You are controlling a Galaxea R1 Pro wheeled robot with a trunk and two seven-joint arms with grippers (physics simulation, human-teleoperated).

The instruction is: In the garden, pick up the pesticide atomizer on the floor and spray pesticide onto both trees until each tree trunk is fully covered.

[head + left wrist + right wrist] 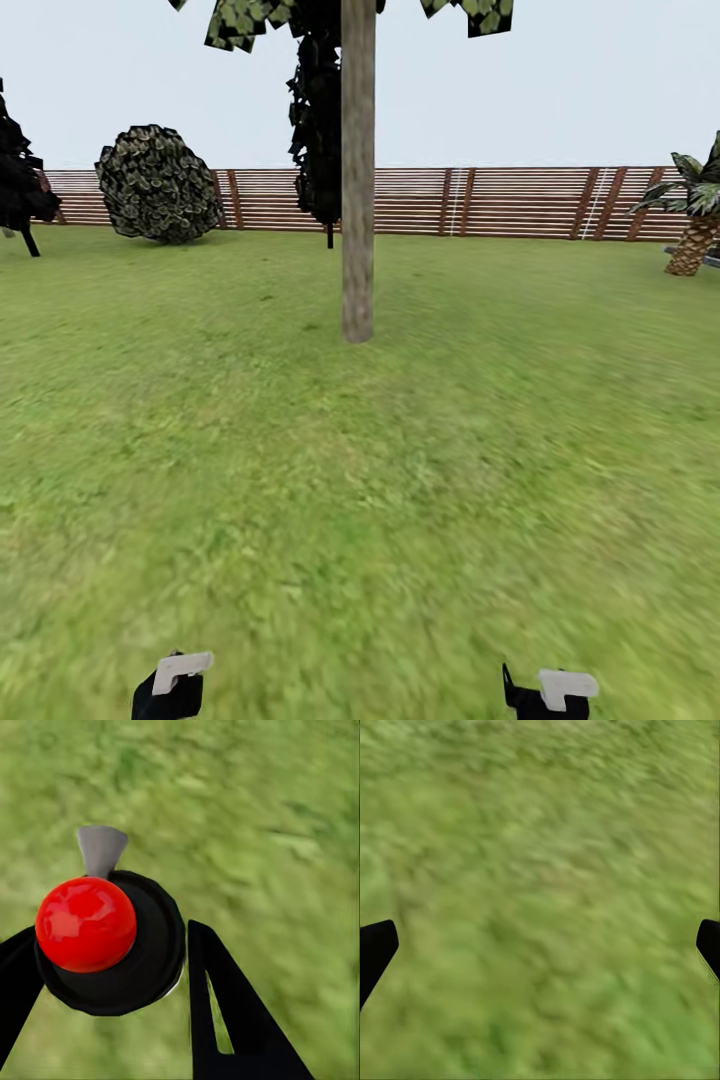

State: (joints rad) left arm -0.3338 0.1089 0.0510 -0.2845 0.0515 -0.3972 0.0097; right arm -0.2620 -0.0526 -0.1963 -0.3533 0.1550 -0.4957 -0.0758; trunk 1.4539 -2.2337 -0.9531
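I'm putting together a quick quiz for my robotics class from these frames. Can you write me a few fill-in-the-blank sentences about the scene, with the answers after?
1. The left gripper is shut on an atomizer whose round top is ____.
2. The right gripper holds nothing, and its fingers stand ____.
3. The pale tree trunk rises from the ____ straight ahead.
4. Behind the trunk runs a slatted wooden ____.

Missing words: red; open; grass; fence

A glossy red cap [85,923] tops the matt black atomizer [142,945]; slatted wooden fence [500,200]; rough, mottled tree trunk [357,200].
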